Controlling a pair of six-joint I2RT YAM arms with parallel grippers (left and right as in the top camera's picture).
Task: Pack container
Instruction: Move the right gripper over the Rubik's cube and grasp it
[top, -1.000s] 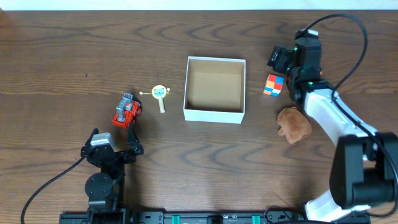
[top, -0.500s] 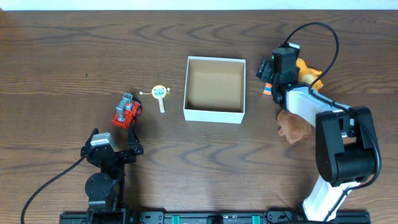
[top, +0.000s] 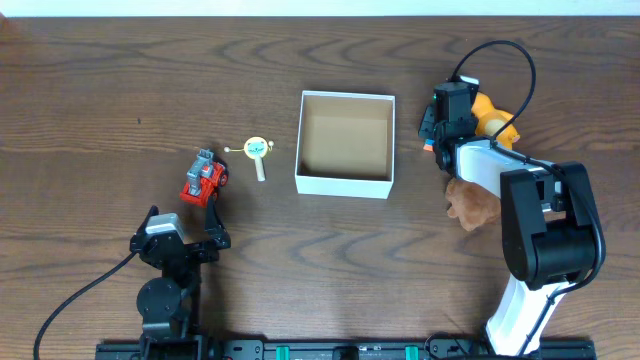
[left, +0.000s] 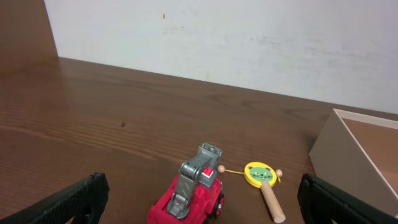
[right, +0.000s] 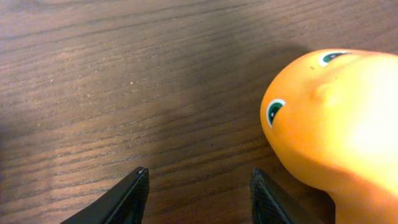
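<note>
Container (top: 343, 185) is sitting near the middle of the table (top: 100, 80), and I am seeing nothing inside it. It is showing as a small square box with low white walls, an open top and a flat tan cardboard floor. Its edges are looking crisp and straight.

At its 9 o'clock a drum (top: 258, 148) is lying close by, a yellow disc on a pale wooden stick with a green cat face painted on it. Further out toward 9 o'clock a truck (top: 204, 178) is resting, made of glossy red plastic with a grey arm. At the container's 2 o'clock a duck (top: 490, 112) is lying, smooth, rounded and orange, with a painted eye. At 4 o'clock a plush (top: 472, 200) is slumping, brown and fuzzy. The table is showing dark wood with a strong grain.

I am holding the right gripper (right: 198, 180) low over bare wood just at the container's 3 o'clock, jaws partly spread and gripping nothing, with the duck lying close beside one black finger. I am keeping the left gripper (top: 185, 225) at the truck's 6 o'clock, jaws spread wide and carrying nothing.
</note>
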